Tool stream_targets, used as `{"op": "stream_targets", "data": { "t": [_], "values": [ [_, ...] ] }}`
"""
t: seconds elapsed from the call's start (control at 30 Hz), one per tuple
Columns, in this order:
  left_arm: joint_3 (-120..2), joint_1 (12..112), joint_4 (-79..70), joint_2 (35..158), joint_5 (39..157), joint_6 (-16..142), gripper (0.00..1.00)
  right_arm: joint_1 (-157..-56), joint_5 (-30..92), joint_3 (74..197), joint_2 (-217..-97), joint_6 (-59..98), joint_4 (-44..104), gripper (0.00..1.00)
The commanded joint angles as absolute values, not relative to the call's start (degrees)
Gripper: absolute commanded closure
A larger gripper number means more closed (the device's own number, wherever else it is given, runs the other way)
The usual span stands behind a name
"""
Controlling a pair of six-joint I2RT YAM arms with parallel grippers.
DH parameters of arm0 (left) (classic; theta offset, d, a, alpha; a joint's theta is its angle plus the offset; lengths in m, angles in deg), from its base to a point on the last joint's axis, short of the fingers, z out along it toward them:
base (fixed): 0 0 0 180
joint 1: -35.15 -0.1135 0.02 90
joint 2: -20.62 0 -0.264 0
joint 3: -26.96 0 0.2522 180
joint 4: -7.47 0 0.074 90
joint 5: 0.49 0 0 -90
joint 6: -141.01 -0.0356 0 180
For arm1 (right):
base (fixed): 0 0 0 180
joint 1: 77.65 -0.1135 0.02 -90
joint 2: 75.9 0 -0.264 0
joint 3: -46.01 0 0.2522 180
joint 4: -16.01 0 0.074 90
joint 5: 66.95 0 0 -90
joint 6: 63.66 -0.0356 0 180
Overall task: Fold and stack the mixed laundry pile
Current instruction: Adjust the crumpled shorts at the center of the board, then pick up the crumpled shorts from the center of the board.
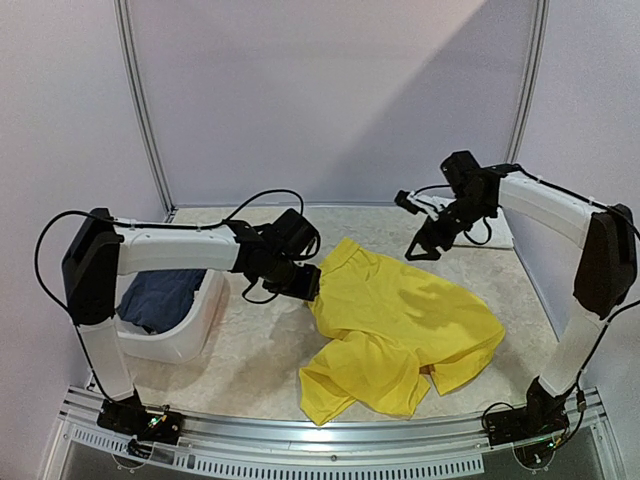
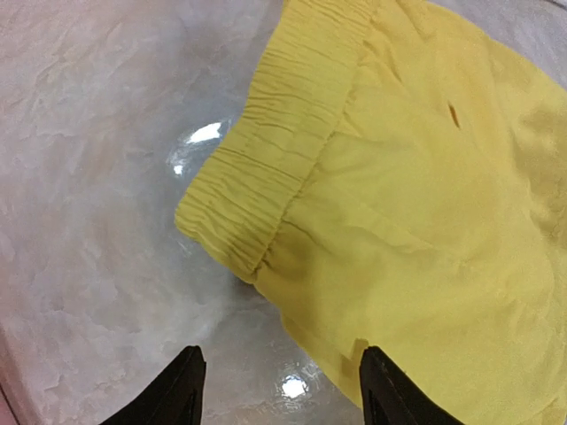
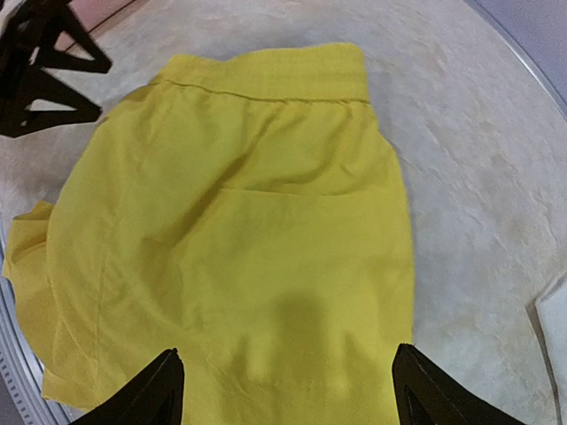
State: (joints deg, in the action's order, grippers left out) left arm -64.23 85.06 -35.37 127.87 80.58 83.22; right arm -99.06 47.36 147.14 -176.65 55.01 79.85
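Yellow shorts [image 1: 400, 325] lie spread out mid-table [image 1: 250, 350], rumpled. The elastic waistband [image 1: 347, 256] is at the far-left end, and one leg is bunched and folded twd the near edge.

The left gripper [image 1: 300, 283] sits close by the waistband's corner, on its left side. Its fingers are spread, w/ only tabletop and the shorts' hem edge showing btwn them, so it grips nothing. Can't tell if a tip brushes the cloth. The left arm's upper link stands up from the near-left base to a high elbow. The forearm runs level to the right, and the wrist is bent down twd the shorts.

The right gripper [image 1: 425, 245] hangs raised off the table at the far-right side of the shorts, angled down and left twd them. Its fingers are wide apart and empty. The right arm rises from the near-right base to a high elbow by the right wall, w/ the forearm reaching back-left.

Further out, a white basket [image 1: 195, 335] stands at left under the left forearm, w/ a dark navy piece [image 1: 160, 295] inside.
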Motion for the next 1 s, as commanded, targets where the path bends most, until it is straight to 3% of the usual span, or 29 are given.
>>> {"op": "stream_targets", "data": {
  "t": [0.0,0.17,0.5,0.73,0.83,0.93,0.97],
  "values": [
    [-64.2,82.4,-37.5,122.9,75.1,83.8,0.39,-110.6,39.2,148.4,-177.5,53.2,77.2,0.17],
    [-61.8,80.3,-38.0,120.0,76.6,84.1,0.39,-111.0,36.8,156.3,-184.7,52.2,75.5,0.14],
    [-57.6,80.6,-32.8,114.5,84.2,81.8,0.4,-107.4,44.4,183.0,-211.1,51.5,79.0,0.13],
    [-61.1,80.6,-36.8,114.5,83.4,76.7,0.4,-106.0,48.4,188.5,-219.0,50.4,77.5,0.15],
    [-62.3,80.5,-37.1,114.9,83.5,75.4,0.4,-105.8,51.5,190.5,-221.4,50.3,78.7,0.27],
    [-65.6,80.1,-38.3,117.0,84.6,71.6,0.39,-105.3,54.8,191.4,-222.5,51.2,79.3,0.68],
    [-67.4,79.8,-39.5,118.5,84.7,69.9,0.39,-105.1,55.2,191.4,-222.4,51.1,79.0,0.77]
  ]
}}
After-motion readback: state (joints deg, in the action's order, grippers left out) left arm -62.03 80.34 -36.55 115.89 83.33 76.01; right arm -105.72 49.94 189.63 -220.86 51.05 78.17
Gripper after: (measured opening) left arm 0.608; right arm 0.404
